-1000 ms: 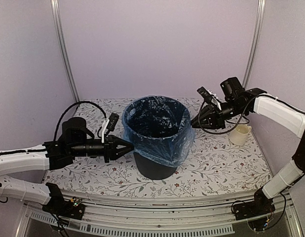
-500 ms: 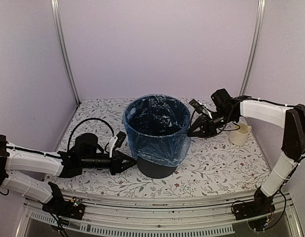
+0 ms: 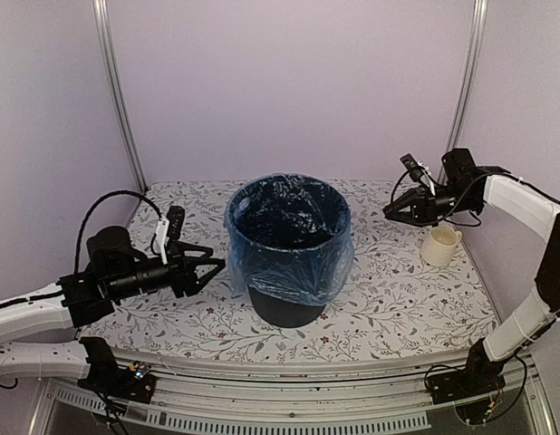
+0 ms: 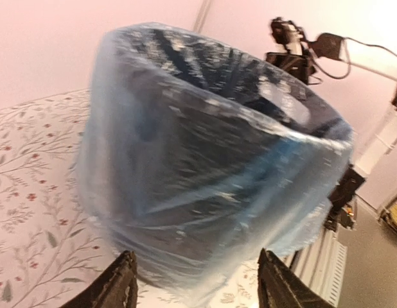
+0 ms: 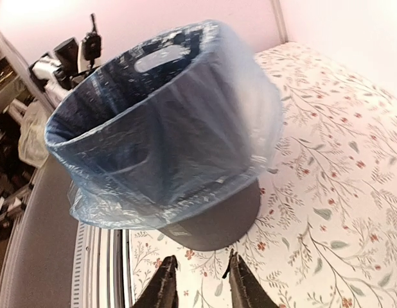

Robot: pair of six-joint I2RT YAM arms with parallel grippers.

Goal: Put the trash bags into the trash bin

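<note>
Top external view: bag (image 3: 294,265) is in the bin (image 3: 282,310) as a liner. Light-blue plastic covers the inside, folds over the rim all the way round, and the loose skirt hangs crinkled down the outside wall. Only the bin's dark base shows below the skirt. Bin stands upright about mid-table (image 3: 398,304), on the floral surface. Left gripper (image 3: 214,271) is raised off the table on the bin's left side, pointed at it, tips just beside the hanging plastic; cannot tell from this view whether they touch it. Left wrist view: its two fingers (image 4: 118,289) are spread wide at the bottom of frame with nothing between them, and the bag-wrapped bin fills the frame beyond. Right gripper (image 3: 387,216) is raised off the table to the right of the bin, well apart from it, tips aimed back toward the rim. Right wrist view: its fingers (image 5: 165,282) are parted by a narrow gap, holding nothing, with the bin and the bag's skirt some way beyond them. Cream mug (image 3: 440,246) stands upright near the table's right edge, just below the right arm, well clear of the bin.
</note>
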